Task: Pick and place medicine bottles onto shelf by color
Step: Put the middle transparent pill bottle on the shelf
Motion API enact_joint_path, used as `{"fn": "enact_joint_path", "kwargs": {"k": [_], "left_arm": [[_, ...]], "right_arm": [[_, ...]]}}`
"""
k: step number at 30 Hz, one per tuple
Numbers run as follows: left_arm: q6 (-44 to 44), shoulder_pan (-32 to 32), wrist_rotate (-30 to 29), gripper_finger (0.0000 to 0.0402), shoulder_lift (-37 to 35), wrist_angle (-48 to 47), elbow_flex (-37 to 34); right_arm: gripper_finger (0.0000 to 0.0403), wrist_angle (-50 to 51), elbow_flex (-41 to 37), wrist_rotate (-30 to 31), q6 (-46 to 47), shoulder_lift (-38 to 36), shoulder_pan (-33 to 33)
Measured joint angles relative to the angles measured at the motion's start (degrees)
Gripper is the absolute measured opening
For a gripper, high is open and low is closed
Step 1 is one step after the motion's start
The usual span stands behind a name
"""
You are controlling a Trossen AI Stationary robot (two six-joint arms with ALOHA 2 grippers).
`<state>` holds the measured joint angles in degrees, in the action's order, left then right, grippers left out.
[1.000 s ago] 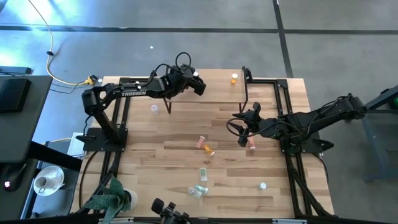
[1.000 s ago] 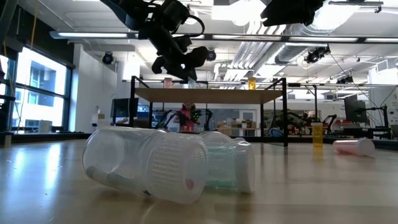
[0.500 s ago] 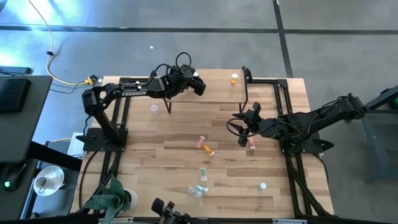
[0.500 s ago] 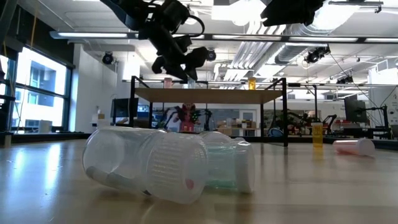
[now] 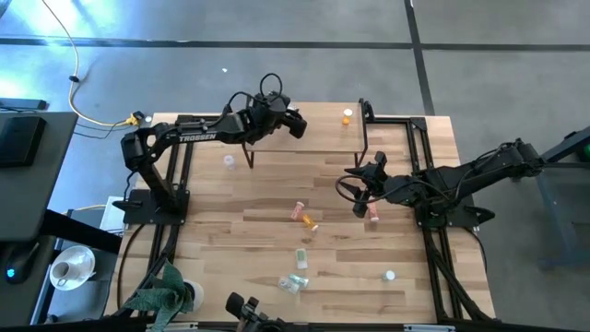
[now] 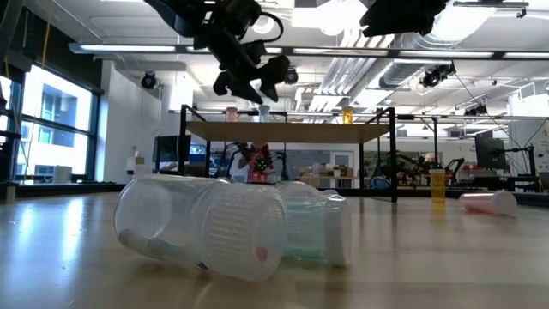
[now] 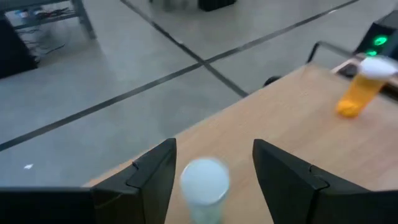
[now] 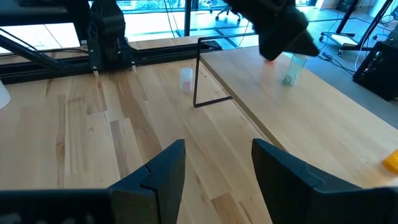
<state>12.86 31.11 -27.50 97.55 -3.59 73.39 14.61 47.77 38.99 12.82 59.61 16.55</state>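
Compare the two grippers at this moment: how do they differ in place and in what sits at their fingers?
The left gripper hangs above the shelf, while the right gripper sits over the open tabletop, off the shelf. A pale green bottle stands between the left gripper's parted fingers, untouched on either side; nothing lies between the right gripper's fingers. Both stand open, and neither holds a bottle.

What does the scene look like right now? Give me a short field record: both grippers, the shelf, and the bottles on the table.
left gripper: open, above the shelf, a pale green bottle standing between its fingers, not gripped
right gripper: open, empty, over the table near a pink bottle
shelf contents: orange bottle upright near the right end
table, middle: pink and orange bottles lying down
table, near edge: clear and green bottles; white cap
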Motion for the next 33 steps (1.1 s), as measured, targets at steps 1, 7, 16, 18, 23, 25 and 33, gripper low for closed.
{"fn": "enact_joint_path", "kwargs": {"k": [1,7,16,18,23,25,33], "left_arm": [[0.0,0.0,1.0,0.0206,-0.2,-0.6,0.7],[0.0,0.0,6.1,0.0208,-2.4,-5.5,5.0],[-2.6,-0.2,15.4,0.0202,-10.8,-16.2,6.9],[-2.7,-0.9,17.8,0.0202,-12.4,-19.0,6.9],[-4.1,-4.5,18.9,0.0201,-15.8,-19.6,2.3],[-4.3,-6.0,18.9,0.0201,-17.2,-17.7,-0.9],[-4.5,-12.4,20.0,0.0201,-19.8,-7.3,-11.6]], "right_arm": [[0.0177,0.1,0.0,0.0,0.0,0.0,0.0],[0.0177,0.6,0.0,0.0,0.1,0.0,0.0],[0.0177,0.7,0.0,0.0,0.2,0.0,0.0],[0.0177,0.7,0.0,0.0,0.2,0.0,0.0],[0.0177,0.7,0.0,0.0,0.2,0.0,0.0],[0.0177,0.7,0.0,0.0,0.2,0.0,0.0],[0.0177,1.0,0.0,-0.2,2.0,0.0,0.0]]}}
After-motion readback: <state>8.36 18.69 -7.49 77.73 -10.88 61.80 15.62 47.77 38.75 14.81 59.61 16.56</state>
